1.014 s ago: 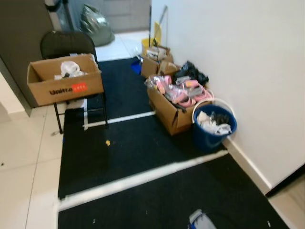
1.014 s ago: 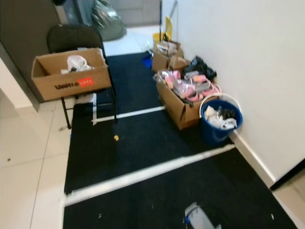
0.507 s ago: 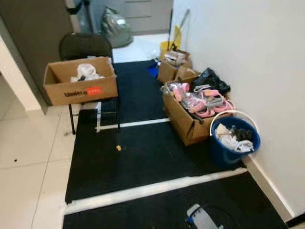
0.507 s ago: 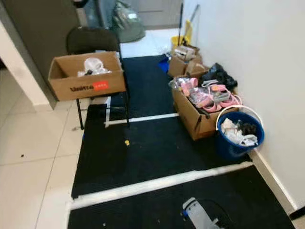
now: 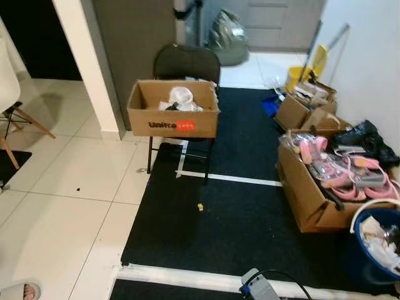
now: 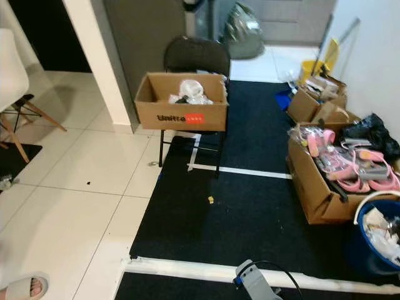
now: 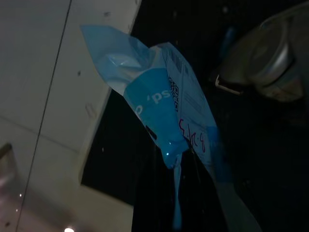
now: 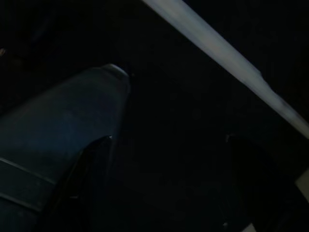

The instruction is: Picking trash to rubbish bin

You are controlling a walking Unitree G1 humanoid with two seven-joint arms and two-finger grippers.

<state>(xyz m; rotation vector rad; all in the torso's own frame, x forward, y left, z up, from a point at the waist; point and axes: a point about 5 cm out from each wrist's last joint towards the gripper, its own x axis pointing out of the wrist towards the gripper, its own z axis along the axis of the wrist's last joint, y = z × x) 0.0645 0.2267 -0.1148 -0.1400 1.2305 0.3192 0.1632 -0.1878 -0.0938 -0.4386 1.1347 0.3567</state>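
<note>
The left gripper (image 7: 176, 169) has its jaws closed on a crumpled blue-and-white plastic mailer bag (image 7: 161, 104) hanging just beyond them above the black floor mat (image 5: 240, 206), with the blue round plastic bin (image 5: 375, 250) of rubbish well apart.

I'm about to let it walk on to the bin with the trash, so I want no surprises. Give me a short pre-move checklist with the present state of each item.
1. Trash in hand: ok. The left gripper is shut on the blue plastic wrapper.
2. Bin in sight: ok. The blue bucket stands by the wall on the robot's right, already holding rubbish.
3. Path over the black mat: ok, apart from a small yellow scrap.
4. Obstacles beside the bucket: not ok. An open cardboard box of pink items sits right against it.
5. Bystanders: not ok. A person's sandalled foot is close on the left.
6. Right gripper state: cannot tell, its wrist view is too dark.
</note>
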